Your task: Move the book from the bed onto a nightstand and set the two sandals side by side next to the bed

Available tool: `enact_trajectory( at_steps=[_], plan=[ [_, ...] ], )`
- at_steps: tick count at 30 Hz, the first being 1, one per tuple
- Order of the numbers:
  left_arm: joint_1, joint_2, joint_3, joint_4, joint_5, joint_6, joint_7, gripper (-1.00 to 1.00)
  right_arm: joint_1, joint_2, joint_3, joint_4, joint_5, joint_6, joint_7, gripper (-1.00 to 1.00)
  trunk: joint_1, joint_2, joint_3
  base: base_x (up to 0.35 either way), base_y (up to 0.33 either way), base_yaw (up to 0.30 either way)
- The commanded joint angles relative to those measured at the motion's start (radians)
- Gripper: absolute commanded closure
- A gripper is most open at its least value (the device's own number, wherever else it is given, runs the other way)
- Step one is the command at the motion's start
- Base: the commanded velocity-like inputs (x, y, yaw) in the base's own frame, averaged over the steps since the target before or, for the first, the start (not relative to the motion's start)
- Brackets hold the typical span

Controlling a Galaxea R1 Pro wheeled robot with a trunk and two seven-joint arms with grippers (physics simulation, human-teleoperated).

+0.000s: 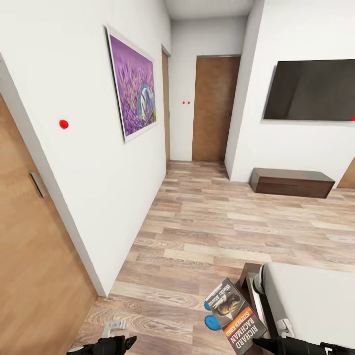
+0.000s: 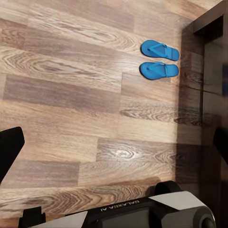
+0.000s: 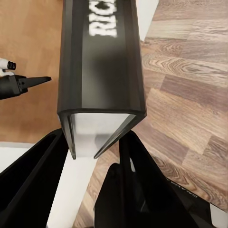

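Looking from the head view, left to right: wooden door (image 1: 29, 256) at 9 o'clock, white wall carrying the lavender picture (image 1: 133, 84) at 11 o'clock, a second brown door (image 1: 213, 108) at 12 o'clock down the hall, wall TV (image 1: 311, 89) at 1 o'clock with a low dark bench (image 1: 291, 181) under it at 3 o'clock.

Left gripper (image 1: 129, 341) is sitting at 7 o'clock at the frame edge, over bare plank floor (image 1: 207, 231). Its wrist view is showing one finger (image 2: 9, 149) at each side of frame with wide floor between them and nothing held, so it is standing spread apart.

The two sandals (image 2: 159, 59) are lying flat on the floor side by side, nearly touching, just beside a dark wooden edge, which could be the nightstand or the bed frame; cannot tell which. In the head view they are peeking out as blue patches at 6 o'clock, partly covered by the book (image 1: 236, 315).

The book is being held up off the floor at 5 o'clock, cover up, "RICHARD" readable, over the corner of the nightstand (image 1: 246, 278). Right gripper (image 1: 256, 341) is clamping it at its lower edge; the right wrist view is showing black fingers (image 3: 28, 180) either side of the book.

The bed (image 1: 310, 301) is filling 4 to 5 o'clock, off-white mattress, just beside the nightstand.
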Motion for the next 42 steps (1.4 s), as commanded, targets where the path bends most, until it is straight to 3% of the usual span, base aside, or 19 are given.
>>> enact_trajectory(
  at_steps=[1, 42],
  plan=[
    [-0.001, 0.0, 0.007, 0.001, -0.011, -0.005, -0.002, -1.0, -0.001, 0.001, -0.008, -0.001, 0.008, 0.011, 0.006, 1.0, 0.001, -0.002, -0.001, 0.0, 0.0, 0.0],
    [-0.001, 0.0, 0.007, 0.002, -0.011, -0.005, -0.002, -1.0, -0.001, 0.0, -0.008, -0.001, 0.008, 0.011, 0.006, 1.0, 0.001, -0.002, 0.04, 0.0, 0.0, 0.0]
  ],
)
